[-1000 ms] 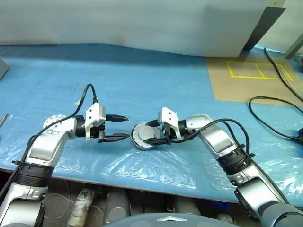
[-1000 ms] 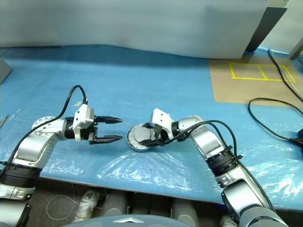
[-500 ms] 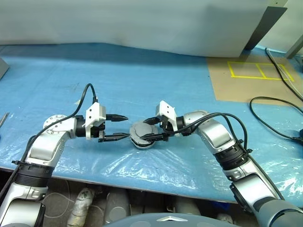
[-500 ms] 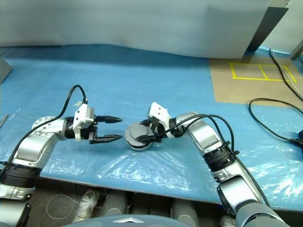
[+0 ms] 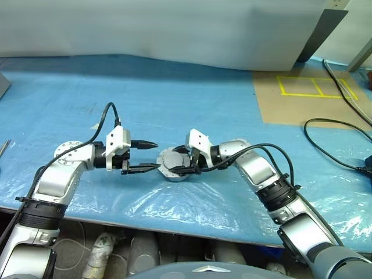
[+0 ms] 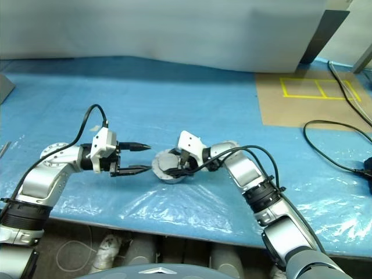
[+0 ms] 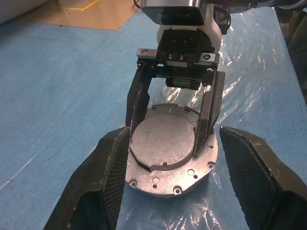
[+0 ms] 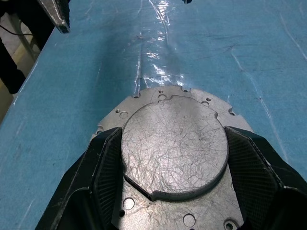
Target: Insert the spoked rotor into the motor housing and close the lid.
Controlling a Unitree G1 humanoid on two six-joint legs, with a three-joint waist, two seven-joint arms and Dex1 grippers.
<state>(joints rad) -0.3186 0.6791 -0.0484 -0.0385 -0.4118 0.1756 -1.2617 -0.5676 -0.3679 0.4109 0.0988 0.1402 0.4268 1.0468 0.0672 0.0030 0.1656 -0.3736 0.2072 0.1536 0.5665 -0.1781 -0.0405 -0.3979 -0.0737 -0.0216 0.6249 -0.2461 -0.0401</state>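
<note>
Blue plastic sheeting (image 5: 174, 104) covers the whole workbench, wrinkled and shiny near the front edge, with a pale wall behind it and a brown cardboard patch (image 5: 308, 102) marked in yellow tape off to my right. A black cable (image 5: 334, 145) loops across the sheet on that side too. Dead centre sits the motor housing (image 5: 173, 164), a round grey metal puck held up off the sheet, screw holes around its flange and a scratched raised round plate on top, so from above it looks closed. My right gripper (image 5: 181, 167) reaches in from the right, and its two black fingers (image 8: 103, 165) sit either side of that raised plate, right up against its edge, clamped on it as far as I can see. My left gripper (image 5: 150, 156) hangs just beside the housing on the opposite side, pointing at it, its fingers (image 7: 103, 177) spread wide with nothing between them, tips close to the flange but not gripping it.
</note>
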